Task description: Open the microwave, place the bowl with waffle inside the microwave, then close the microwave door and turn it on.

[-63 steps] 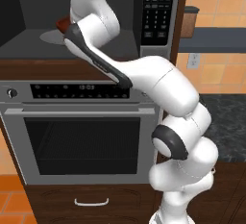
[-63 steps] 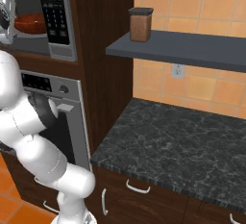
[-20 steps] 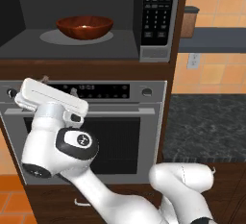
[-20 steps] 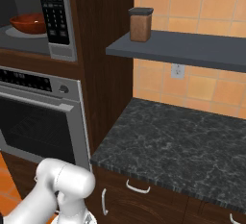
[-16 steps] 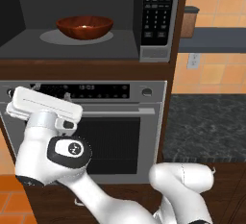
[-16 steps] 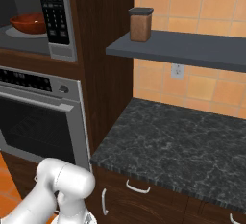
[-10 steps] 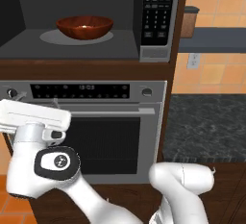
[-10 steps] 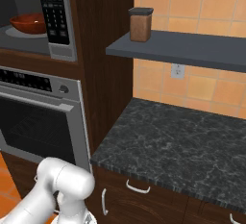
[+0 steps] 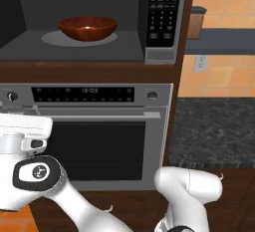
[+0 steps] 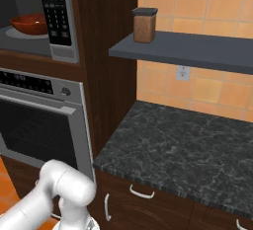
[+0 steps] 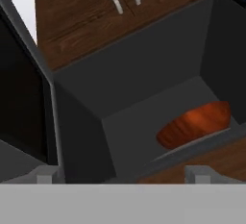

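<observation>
One bowl [image 9: 87, 28] on turntable, one microwave [image 9: 94, 22], door open.

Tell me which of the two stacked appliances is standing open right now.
The microwave on top: its cavity is exposed, holding the bowl. The oven below is shut.

Your arm: glossy white shells, dark joints

Look at the left base view and you see the arm [image 9: 74, 201] built of smooth, rounded white segments with a soft sheen, swelling into a bulbous elbow housing at the lower right. Near the left edge you find a round joint cap with a dark oval inset ringed in white, carrying small pale markings too fine to read, and above it a flat, boxy white block with a small dark slot. In the right base view you see the same white tube ending in a rounded shoulder.
</observation>
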Robot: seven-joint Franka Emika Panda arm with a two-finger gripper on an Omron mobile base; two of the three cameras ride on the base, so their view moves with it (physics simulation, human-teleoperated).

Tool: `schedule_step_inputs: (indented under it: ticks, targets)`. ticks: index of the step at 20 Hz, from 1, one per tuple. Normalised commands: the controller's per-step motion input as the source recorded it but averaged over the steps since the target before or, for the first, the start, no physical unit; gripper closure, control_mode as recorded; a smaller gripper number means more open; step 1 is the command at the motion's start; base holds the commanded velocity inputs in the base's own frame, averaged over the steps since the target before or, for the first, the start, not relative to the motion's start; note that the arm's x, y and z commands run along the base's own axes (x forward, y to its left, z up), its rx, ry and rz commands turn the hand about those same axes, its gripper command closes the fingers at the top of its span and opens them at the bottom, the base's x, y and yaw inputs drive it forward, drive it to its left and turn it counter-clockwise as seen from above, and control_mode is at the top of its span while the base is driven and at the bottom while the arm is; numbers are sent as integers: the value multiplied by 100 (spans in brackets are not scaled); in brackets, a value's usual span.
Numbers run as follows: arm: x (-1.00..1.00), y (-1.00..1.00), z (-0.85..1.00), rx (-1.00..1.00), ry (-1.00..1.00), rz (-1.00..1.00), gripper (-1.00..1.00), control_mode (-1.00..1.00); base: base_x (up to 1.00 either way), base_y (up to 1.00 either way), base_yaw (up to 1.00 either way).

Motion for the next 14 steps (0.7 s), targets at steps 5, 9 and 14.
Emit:
schedule_step_inputs:
  ticks: [5,9,14]
  targets:
    - [1,57,-6,-3,-10,-1,-100,-100,0,0,0]
    - [1,41,0,-1,-20,-4,-100,-100,0,0,0]
    - [1,21,0,0,-9,-6,-100,-100,0,0,0]
